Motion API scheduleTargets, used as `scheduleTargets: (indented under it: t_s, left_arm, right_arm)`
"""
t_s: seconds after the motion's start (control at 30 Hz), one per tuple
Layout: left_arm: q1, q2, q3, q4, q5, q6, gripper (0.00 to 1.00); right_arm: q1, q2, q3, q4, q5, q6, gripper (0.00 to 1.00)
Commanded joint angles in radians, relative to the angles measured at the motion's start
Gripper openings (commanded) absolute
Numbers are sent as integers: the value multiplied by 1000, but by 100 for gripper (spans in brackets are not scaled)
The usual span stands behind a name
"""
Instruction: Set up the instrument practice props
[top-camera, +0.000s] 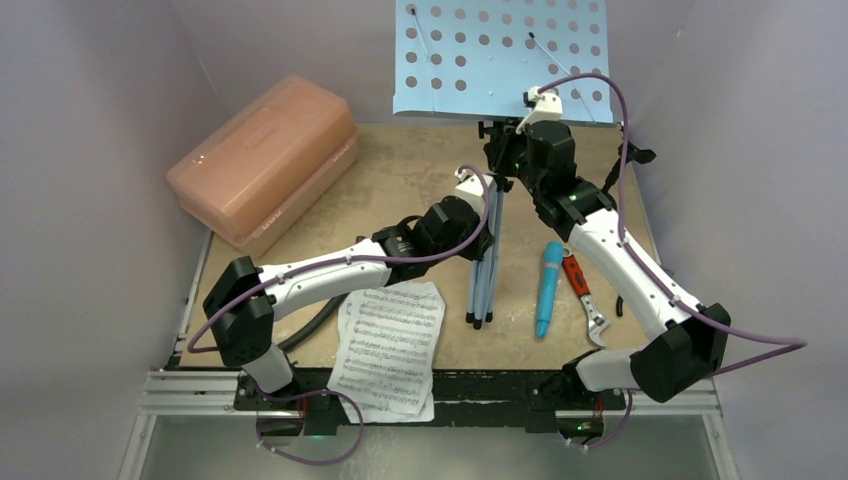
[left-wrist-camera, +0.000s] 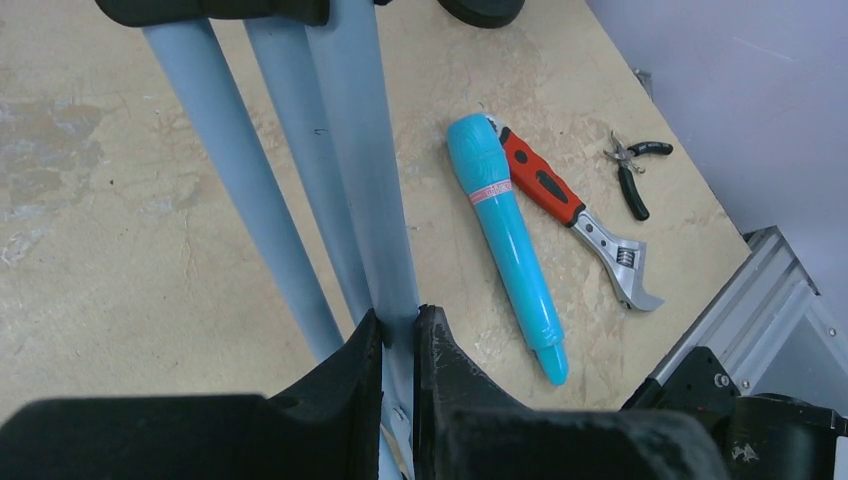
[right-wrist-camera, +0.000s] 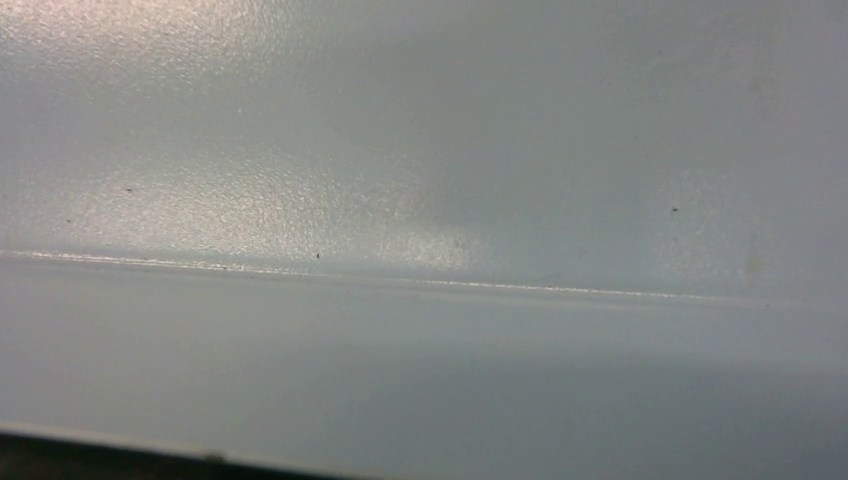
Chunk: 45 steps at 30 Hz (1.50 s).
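The music stand (top-camera: 500, 60) is clenched at one tripod leg (left-wrist-camera: 365, 180) by the left tool (left-wrist-camera: 400, 318), while whether the right tool (top-camera: 538, 100) at its panel (right-wrist-camera: 420, 150) is clenched cannot be told.

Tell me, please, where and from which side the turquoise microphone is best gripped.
Grip the microphone on its slim barrel, toward the tail, coming down from above with jaws across its width. It lies flat, wider head pointing away from the arms; the wrench crowds the head's right side, while the tail half has free room on both sides.
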Motion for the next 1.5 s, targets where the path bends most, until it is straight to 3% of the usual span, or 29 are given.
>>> scheduleTargets:
  t_s: [0.0, 0.73, 1.47]
  left_arm:
    - [9, -13, 0, -10, -23, 113, 0]
    - [8, -19, 29, -22, -138, 262, 0]
    - [8, -28, 11, -9, -193, 291, 0]
  right_arm:
    - [14, -152, 99, 380, -107, -24, 0]
    - [14, -163, 112, 642, -201, -112, 0]
    - [15, -182, 54, 960, -291, -109, 0]
